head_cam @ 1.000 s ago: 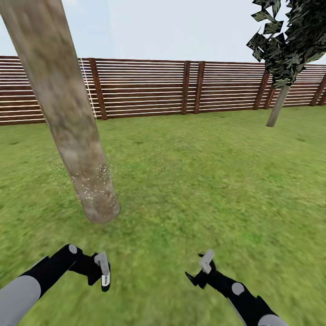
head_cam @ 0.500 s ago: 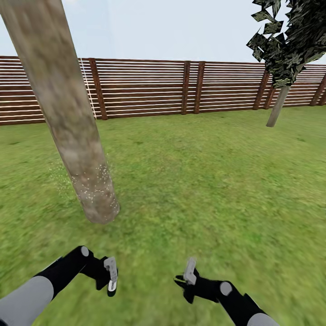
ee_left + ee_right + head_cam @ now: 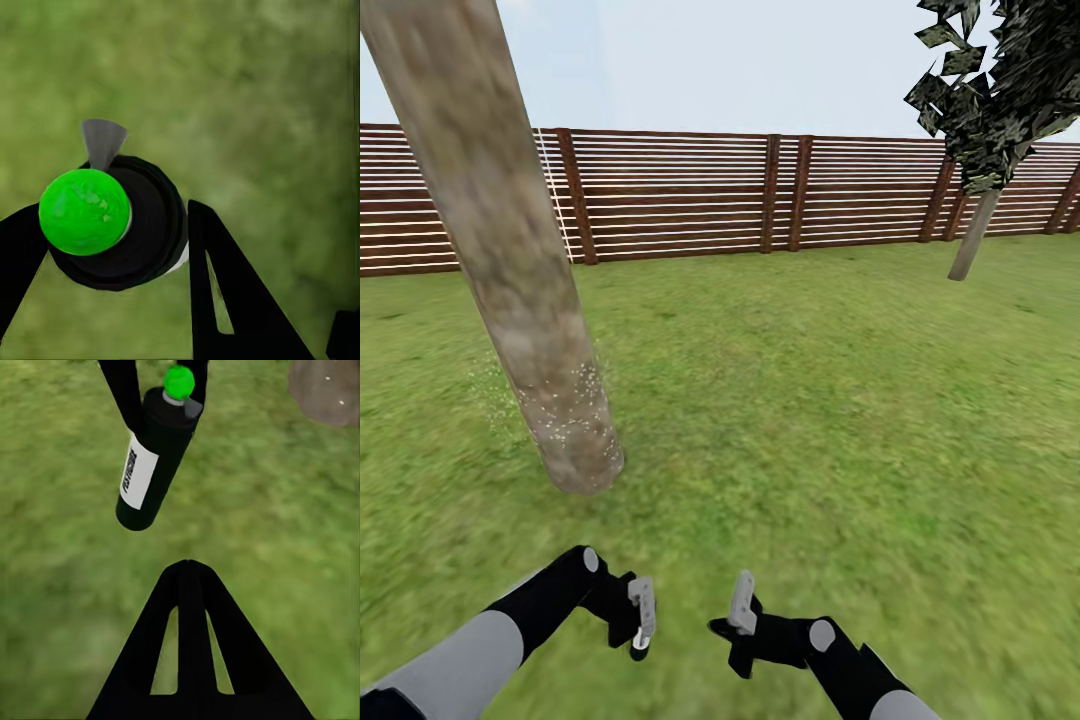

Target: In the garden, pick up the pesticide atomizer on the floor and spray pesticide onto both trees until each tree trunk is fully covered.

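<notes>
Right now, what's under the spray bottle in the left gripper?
Only grass lies below the spray bottle, which hangs clear of it in the left gripper. The patch straight beneath it is hidden in the left wrist view.

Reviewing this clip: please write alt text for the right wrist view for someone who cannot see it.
A black pesticide atomizer with a green cap and a white label hangs above the grass, held between the left gripper's dark fingers. The right gripper, jaws shut, points toward it, and a mottled tree trunk's base sits beyond.
</notes>
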`<state>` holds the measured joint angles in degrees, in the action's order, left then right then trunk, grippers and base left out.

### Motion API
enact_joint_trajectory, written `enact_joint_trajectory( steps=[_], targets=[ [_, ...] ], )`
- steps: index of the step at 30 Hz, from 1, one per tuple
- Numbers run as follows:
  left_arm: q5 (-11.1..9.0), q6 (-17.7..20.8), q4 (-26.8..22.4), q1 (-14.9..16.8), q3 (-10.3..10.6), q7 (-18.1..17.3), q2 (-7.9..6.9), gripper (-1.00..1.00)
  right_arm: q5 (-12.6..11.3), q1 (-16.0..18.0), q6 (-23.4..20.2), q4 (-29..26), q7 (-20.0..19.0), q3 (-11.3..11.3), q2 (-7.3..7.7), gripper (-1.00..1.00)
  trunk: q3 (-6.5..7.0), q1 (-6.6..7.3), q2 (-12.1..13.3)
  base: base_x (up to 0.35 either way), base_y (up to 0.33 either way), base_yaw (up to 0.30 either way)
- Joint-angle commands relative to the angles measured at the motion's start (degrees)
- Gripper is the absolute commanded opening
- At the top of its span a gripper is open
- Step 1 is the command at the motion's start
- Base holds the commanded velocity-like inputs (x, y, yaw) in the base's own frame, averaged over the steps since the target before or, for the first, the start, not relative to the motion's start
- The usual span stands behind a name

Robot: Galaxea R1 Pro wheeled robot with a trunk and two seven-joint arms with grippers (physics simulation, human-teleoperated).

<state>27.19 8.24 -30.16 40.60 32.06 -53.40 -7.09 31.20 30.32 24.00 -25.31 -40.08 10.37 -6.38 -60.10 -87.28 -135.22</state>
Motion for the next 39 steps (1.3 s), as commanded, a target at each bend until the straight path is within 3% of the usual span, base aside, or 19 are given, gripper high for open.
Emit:
enact_joint_trajectory(
  steps=[1,4,6,10,13,15,19,27,36,39],
  targets=[
    [0.11,-0.03,0.01,0.00,0.03,-0.02,0.26,-1.00,0.05,0.00,0.00,-0.02,0.00,0.00,-0.11,-1.00,0.00,0.00,0.00,0.000,0.000,0.000],
    [0.58,-0.09,0.01,-0.06,0.14,-0.04,1.58,-1.00,0.09,0.00,0.00,-0.08,0.00,0.00,-0.20,-1.00,0.00,0.00,0.00,0.000,0.000,0.000],
    [3.40,-0.07,0.04,-0.08,0.10,-0.04,2.95,-1.00,0.09,0.00,0.00,-0.09,0.00,-0.01,-0.21,-1.00,0.00,0.00,0.00,0.000,0.000,0.000],
    [5.22,-0.20,0.10,-0.17,0.52,-0.32,4.20,-1.00,0.09,0.00,0.00,-0.09,0.00,-0.01,-0.22,-1.00,0.00,0.00,0.00,0.000,0.000,0.000],
    [5.20,-0.35,0.18,-0.17,4.45,-0.38,4.21,-1.00,0.09,0.00,0.00,-0.09,0.00,0.00,-0.22,-1.00,0.00,0.00,0.00,0.000,0.000,0.000],
    [5.10,-0.42,0.19,-0.17,5.32,-0.44,4.26,-1.00,0.09,0.00,0.00,-0.14,0.00,-0.01,-0.22,-1.00,0.00,0.00,0.00,0.000,0.000,0.000],
    [4.99,-0.47,0.19,-0.26,5.63,-0.41,4.44,-1.00,0.09,0.00,0.00,-0.18,0.00,-0.01,-0.22,-1.00,0.00,0.00,0.00,0.000,0.000,0.000],
    [5.08,-0.12,0.25,-0.26,5.84,-0.22,7.16,-1.00,0.09,0.00,0.00,-0.18,0.00,0.00,-0.22,-1.00,0.00,0.00,0.00,0.000,0.000,0.000],
    [5.24,-0.30,2.73,-0.26,6.00,-0.39,8.40,-1.00,0.09,0.00,0.00,-0.18,0.00,-0.03,-0.22,-1.00,0.00,0.00,0.00,0.000,0.000,0.000],
    [5.23,-0.40,2.97,-0.26,7.96,-0.33,8.75,-1.00,0.09,0.00,0.00,-0.18,0.00,-0.03,-0.22,-1.00,0.00,0.00,0.00,0.000,0.000,0.000]
  ],
)
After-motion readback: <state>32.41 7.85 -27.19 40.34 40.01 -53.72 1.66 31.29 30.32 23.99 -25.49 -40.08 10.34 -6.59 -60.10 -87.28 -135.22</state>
